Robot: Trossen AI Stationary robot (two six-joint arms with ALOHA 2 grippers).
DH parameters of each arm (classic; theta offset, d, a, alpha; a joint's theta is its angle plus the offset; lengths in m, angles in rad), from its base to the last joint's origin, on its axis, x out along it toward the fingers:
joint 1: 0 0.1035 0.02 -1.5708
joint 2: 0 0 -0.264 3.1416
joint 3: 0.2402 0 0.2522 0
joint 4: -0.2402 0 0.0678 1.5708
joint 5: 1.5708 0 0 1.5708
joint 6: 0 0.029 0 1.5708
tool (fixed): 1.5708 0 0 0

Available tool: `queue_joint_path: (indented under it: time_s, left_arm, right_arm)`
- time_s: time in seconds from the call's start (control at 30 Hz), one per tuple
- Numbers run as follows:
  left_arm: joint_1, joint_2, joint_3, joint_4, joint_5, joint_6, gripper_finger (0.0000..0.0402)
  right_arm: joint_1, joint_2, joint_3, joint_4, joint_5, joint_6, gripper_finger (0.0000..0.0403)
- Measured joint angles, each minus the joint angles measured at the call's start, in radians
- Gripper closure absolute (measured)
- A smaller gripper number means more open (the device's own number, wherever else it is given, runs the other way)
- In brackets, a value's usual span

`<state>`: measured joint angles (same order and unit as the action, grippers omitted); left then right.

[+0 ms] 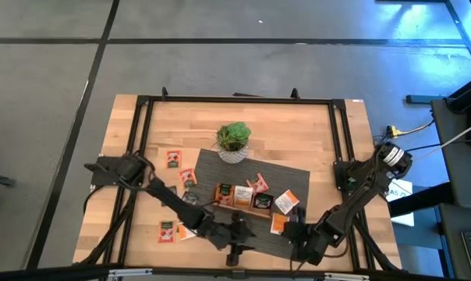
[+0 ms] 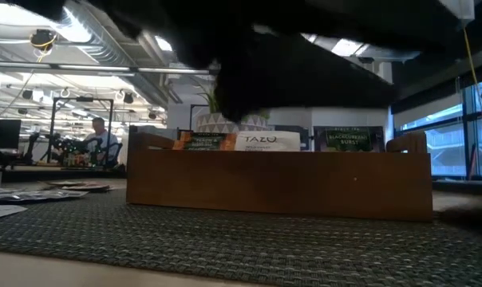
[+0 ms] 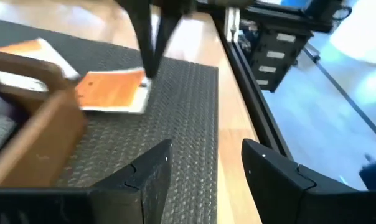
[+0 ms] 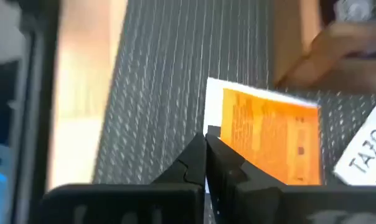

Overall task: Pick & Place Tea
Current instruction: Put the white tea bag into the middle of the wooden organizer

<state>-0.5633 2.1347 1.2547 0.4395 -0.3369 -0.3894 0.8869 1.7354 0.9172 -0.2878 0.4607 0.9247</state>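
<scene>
An orange tea sachet lies on the dark woven mat just off the right end of the brown wooden tray; it also shows in the left wrist view and the high view. My right gripper is shut at this sachet's edge. My left gripper is open and empty, low over the mat's near edge, left of the sachet. Several sachets stand in the tray. My right gripper is empty, just above the orange sachet's white edge near one corner. The fingers come from above, pointing down. The sachet lies about flat on the mat.
A white Tazo sachet lies beside the orange one, against the tray's right end. A plant pot stands at the mat's far edge. Loose sachets lie on the wood at the left and near left. A black frame rims the table.
</scene>
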Motion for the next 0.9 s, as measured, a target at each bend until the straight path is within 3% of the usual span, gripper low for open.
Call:
queue_joint_path:
  time_s: [0.23, 0.43, 0.63, 0.9]
  left_arm:
    - [0.010, 0.091, 0.131, -0.041, 0.009, 0.078, 0.0210]
    - [-0.009, 0.094, 0.227, -0.215, -0.113, 0.091, 0.0211]
    - [-0.004, 0.108, 0.264, -0.216, -0.144, 0.116, 0.0212]
    - [0.023, 0.232, 0.348, -0.207, -0.144, 0.115, 0.0210]
  right_arm:
    - [0.001, -0.034, 0.001, -0.019, 0.018, -0.016, 0.0396]
    - [-0.001, -0.034, 0.001, -0.068, 0.023, 0.014, 0.0378]
    - [-0.008, -0.034, 0.002, -0.075, 0.049, 0.037, 0.0387]
    - [-0.008, -0.035, 0.003, -0.075, 0.061, 0.032, 0.0393]
